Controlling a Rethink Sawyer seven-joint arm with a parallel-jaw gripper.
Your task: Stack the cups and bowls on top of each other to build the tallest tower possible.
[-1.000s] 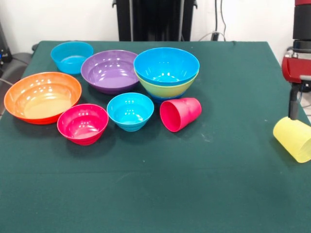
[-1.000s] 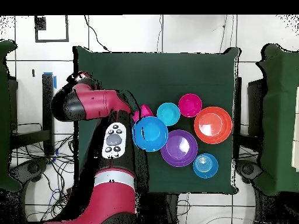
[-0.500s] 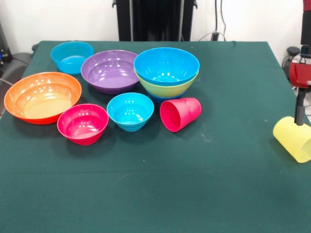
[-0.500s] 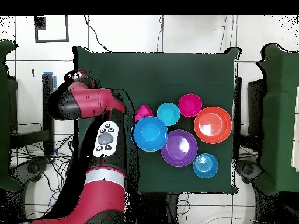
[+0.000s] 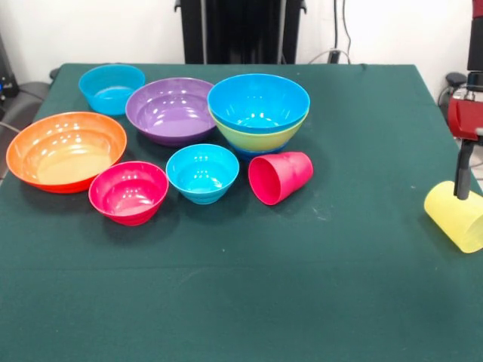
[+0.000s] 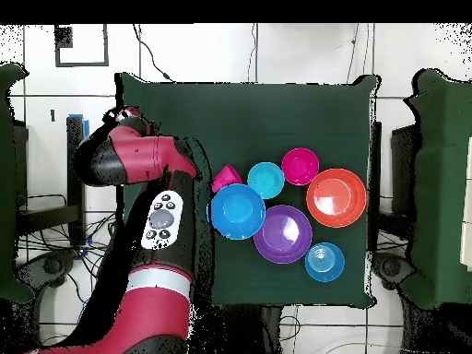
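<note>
Yellow cup tilted at tabletop edge under claw, grip state unclear, red cup lying beside bowls

Overhead view. Green table carries all bowls in a cluster toward its right edge. Orange bowl sits nearest that edge. Pink-red bowl and small cyan bowl lie side by side to its left. Purple bowl is near the bottom edge, small light-blue bowl at the bottom right corner. Large bright blue bowl touches purple. Red-pink cup lies beside it. Red arm covers the table's left edge.
</note>
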